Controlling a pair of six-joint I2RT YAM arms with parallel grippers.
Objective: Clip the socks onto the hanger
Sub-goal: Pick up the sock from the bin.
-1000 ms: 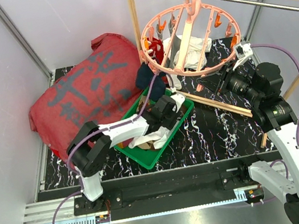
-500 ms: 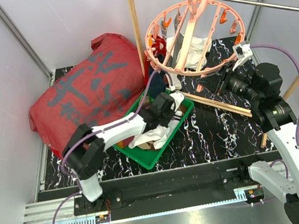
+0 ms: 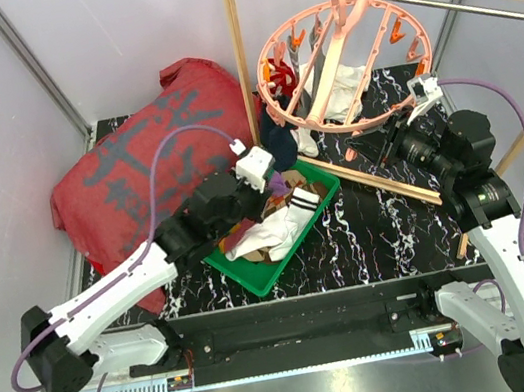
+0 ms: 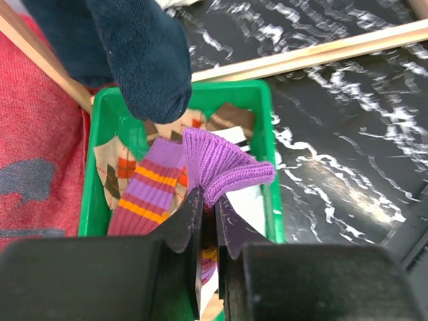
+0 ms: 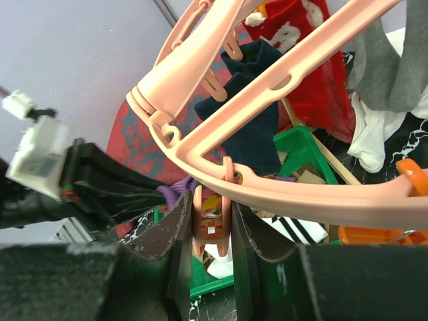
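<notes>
Step in hand: sock picked, carry to the clip comes next. The left tool (image 4: 207, 204) is closed to a thin slit on the cuff of a purple-and-orange striped knit sock (image 4: 160, 180), held just above the green rectangular plastic tray (image 4: 271, 140); the rest of the sock trails down toward the tray. The right tool (image 5: 209, 208), at 2 o'clock in the top view, presses both fingers against a salmon-pink plastic clip (image 5: 212, 235) dangling under the round salmon-pink spoked plastic hanger (image 5: 314, 197). Can't tell if the clip mouth is squeezed open. The hanger hangs at 1 o'clock, up from the tray. Next move, judged: the left arm lifts the cuff toward 1 o'clock into that clip's mouth, then the right tool lets go so it bites. That needs the cuff edge lined up and the ring kept steady. The tray sits mid black marbled counter (image 3: 369, 228) and holds a brown argyle sock (image 4: 110, 170), a brown-cream striped sock (image 4: 231, 119), a white sock with black bands (image 3: 297, 208) and more beneath. Already on the hanger: a dark navy sock (image 4: 144, 60), a red sock (image 5: 304, 60), a grey sock (image 5: 381, 60) and a white sock (image 5: 374, 137).
</notes>
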